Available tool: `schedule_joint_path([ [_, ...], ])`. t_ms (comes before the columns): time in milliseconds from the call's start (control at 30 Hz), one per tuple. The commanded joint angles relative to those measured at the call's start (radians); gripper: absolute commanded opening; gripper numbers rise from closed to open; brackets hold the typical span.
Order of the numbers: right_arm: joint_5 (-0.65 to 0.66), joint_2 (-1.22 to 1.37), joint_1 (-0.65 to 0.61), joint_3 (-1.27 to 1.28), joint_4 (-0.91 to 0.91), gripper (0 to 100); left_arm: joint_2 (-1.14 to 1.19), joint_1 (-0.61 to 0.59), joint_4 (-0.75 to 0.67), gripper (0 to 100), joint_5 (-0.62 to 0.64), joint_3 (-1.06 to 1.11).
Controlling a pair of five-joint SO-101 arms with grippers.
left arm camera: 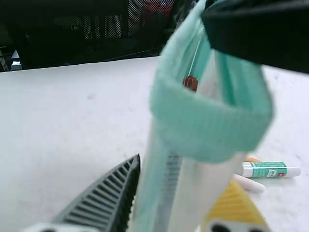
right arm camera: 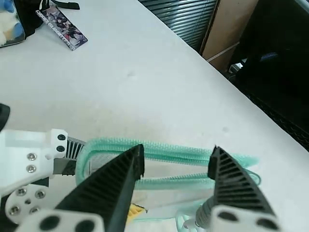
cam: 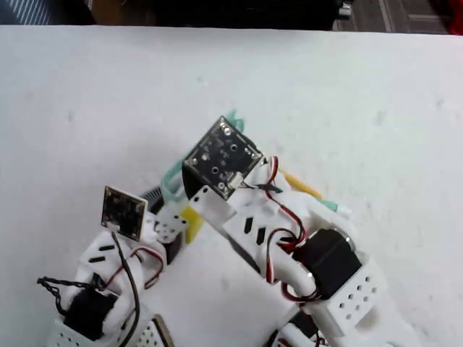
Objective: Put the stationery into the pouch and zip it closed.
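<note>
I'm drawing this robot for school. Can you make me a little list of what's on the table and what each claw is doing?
Pouch: the pouch has teal edges, and its top looks unzipped.
Left gripper: the left gripper is open around one end of the pouch.
Right gripper: the right gripper is open and sits over the pouch.
Stationery: the glue stick and a white stick lie on the table, outside the pouch.
Table: the table is white.

pouch (cam: 172, 176) mostly under arms, stationery (cam: 304, 188) part. hidden
</note>
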Motion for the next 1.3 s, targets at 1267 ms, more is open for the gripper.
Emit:
schedule_joint_path([
  [1267, 0.13, 1.325, 0.659, -0.594, 0.298, 14.2, 0.004, -0.157, -0.041, 20, 0.063, -0.032],
])
